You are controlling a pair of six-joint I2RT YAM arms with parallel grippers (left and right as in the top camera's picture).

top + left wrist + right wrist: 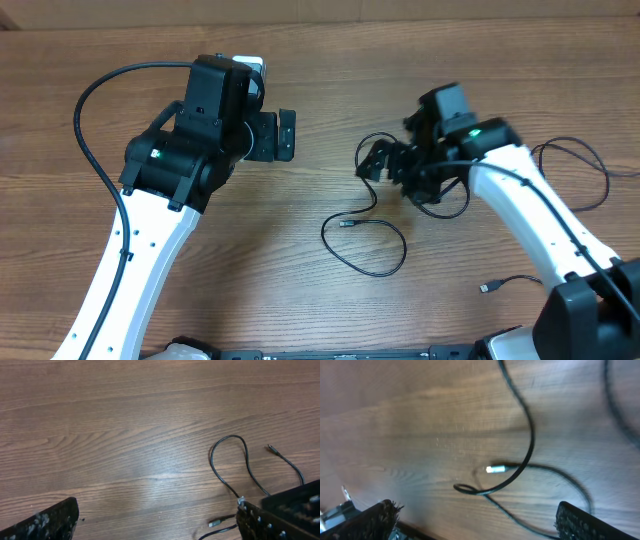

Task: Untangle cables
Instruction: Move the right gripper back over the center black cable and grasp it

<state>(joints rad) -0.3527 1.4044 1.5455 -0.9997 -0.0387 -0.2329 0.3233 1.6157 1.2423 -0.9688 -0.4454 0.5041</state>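
A thin black cable point(368, 262) lies in a loop at the table's middle, its metal-tipped plug point(347, 224) pointing left. A second thin cable point(580, 160) loops at the right, with a plug point(487, 288) near the front. My right gripper point(376, 165) is open just above the middle cable's upper end. In the right wrist view the cable point(530, 435) and its plug point(495, 469) lie on the wood between the spread fingers point(477, 522). My left gripper point(284, 135) is open and empty, left of the cables. The left wrist view shows its fingers point(155, 527) wide apart and a cable loop point(230, 460).
The wooden table point(300, 290) fills all views. A thick black robot cable point(90, 130) arcs beside the left arm. The right arm's white link point(540, 230) crosses above the right-hand cable area. The arm bases stand at the front edge.
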